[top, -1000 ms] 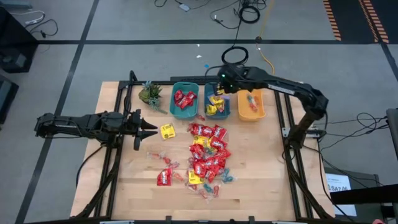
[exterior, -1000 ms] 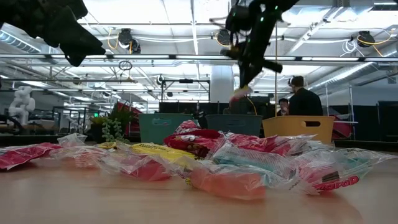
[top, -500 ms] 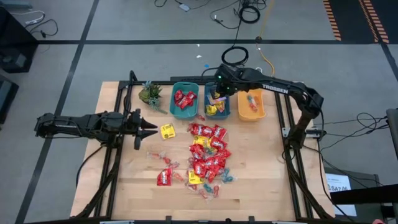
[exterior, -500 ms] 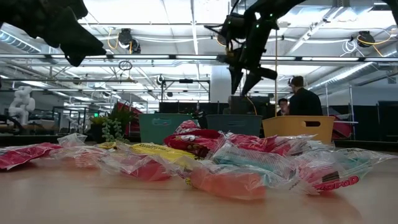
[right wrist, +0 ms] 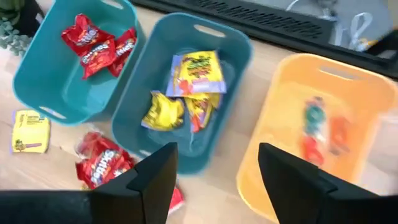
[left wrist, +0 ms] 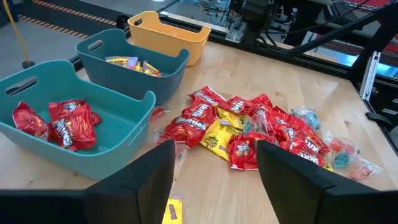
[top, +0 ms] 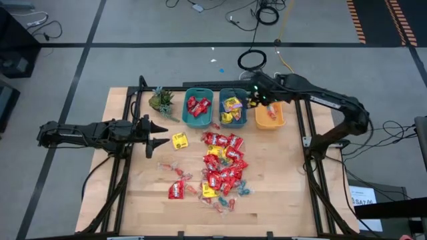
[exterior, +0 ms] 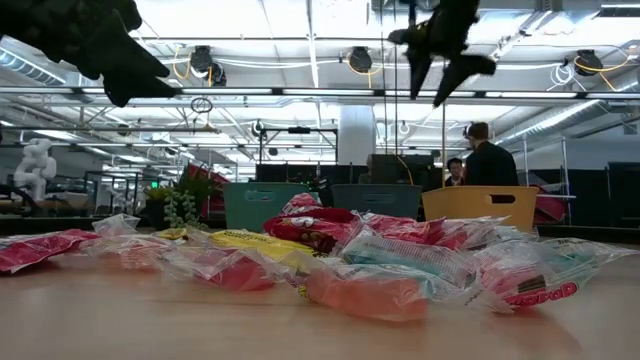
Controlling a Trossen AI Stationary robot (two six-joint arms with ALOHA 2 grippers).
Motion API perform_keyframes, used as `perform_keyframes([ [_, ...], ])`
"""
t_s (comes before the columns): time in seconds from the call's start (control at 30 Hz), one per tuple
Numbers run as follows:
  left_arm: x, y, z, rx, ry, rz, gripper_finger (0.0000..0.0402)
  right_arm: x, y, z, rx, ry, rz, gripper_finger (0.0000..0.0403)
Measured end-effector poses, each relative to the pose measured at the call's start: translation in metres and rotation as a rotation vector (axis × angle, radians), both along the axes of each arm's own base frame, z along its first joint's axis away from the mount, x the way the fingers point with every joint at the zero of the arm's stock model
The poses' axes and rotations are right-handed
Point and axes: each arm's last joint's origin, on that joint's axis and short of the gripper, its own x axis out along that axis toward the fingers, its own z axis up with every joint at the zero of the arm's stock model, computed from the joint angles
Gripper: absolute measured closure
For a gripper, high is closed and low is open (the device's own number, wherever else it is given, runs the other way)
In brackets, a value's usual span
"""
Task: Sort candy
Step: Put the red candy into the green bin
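Over the far bins, high view: right gripper hangs between dark teal plastic bin and orange plastic bin; heap of wrapped candy mid-table; left gripper waits left. Low view: right fingers spread wide, empty. Left wrist view: fingers parted, empty. Right wrist view: yellow packets inside dark teal bin.

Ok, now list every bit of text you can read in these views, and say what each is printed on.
"Skittles": white lettering on the red packets, clearest on the one lying on the table beside the middle bin.
Yellow packets: print is blurred, unreadable.
Clear wrapper in the low view: red lettering, too blurred to read.
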Motion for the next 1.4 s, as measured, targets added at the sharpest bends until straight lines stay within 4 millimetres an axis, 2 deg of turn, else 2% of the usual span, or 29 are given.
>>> perform_keyframes([
  [0.17, 0.0, 0.0, 0.0, -0.005, 0.005, -0.01, 0.0164, -0.011, 0.041, 0.008, -0.013, 0.032, -0.036, 0.0188],
  [0.3, 0.001, -0.002, -0.002, -0.053, 0.013, -0.048, 0.0164, -0.015, 0.073, -0.004, 0.027, 0.028, -0.047, 0.0188],
  [0.53, 0.008, -0.004, -0.006, -0.075, 0.13, -0.065, 0.0164, -0.029, 0.134, -0.057, 0.118, -0.02, -0.091, 0.0188],
  [0.73, 0.03, -0.009, -0.003, -0.042, 0.231, -0.098, 0.0164, -0.054, 0.172, -0.104, 0.183, -0.072, -0.097, 0.0188],
  [0.87, 0.054, -0.01, 0.001, 0.007, 0.295, -0.063, 0.0164, -0.069, 0.187, -0.13, 0.198, -0.058, -0.083, 0.0188],
  [0.97, 0.078, -0.011, 0.003, 0.063, 0.349, -0.061, 0.0164, -0.078, 0.195, -0.142, 0.198, -0.045, -0.066, 0.0188],
  [1.13, 0.129, -0.013, 0.0, 0.155, 0.393, -0.102, 0.0164, -0.08, 0.205, -0.145, 0.161, -0.09, -0.006, 0.0188],
  [1.4, 0.204, 0.002, -0.02, 0.165, 0.503, -0.041, 0.0164, -0.083, 0.21, -0.144, 0.075, -0.063, 0.147, 0.0189],
])
